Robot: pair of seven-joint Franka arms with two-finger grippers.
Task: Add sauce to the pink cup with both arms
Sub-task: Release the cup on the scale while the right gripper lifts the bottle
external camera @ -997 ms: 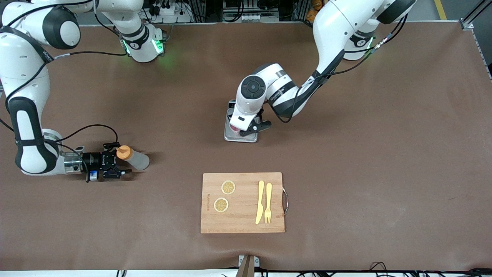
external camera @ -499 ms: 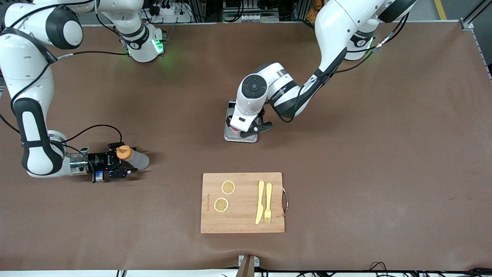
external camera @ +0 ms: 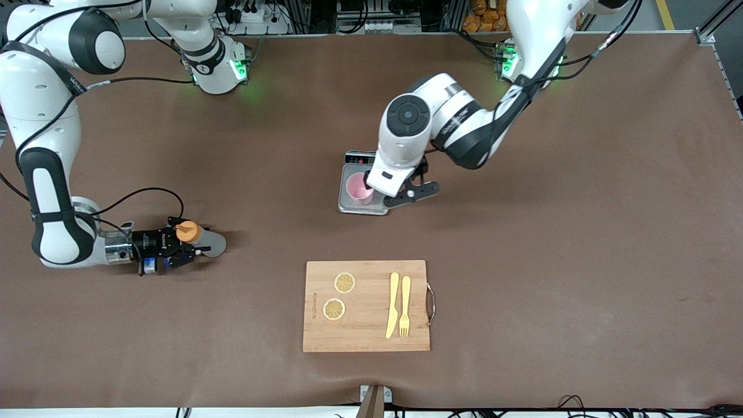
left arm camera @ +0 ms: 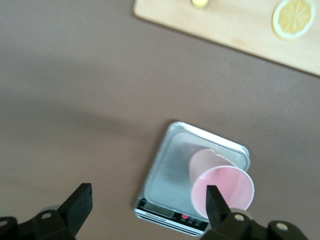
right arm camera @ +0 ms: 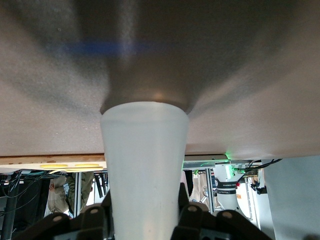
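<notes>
Wooden cutting board [external camera: 366,306] sits nearest the front camera. On it, two lemon slices [external camera: 339,296] toward the right arm's end, yellow knife [external camera: 393,305] and fork [external camera: 404,306] side by side. Grey scale [external camera: 352,204] farther back.

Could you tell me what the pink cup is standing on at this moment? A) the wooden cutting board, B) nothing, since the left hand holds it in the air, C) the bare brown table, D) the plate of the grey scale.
D: the pink cup stands upright on the plate of the grey scale; the left wrist view shows the left hand open above it, not gripping it.
</notes>
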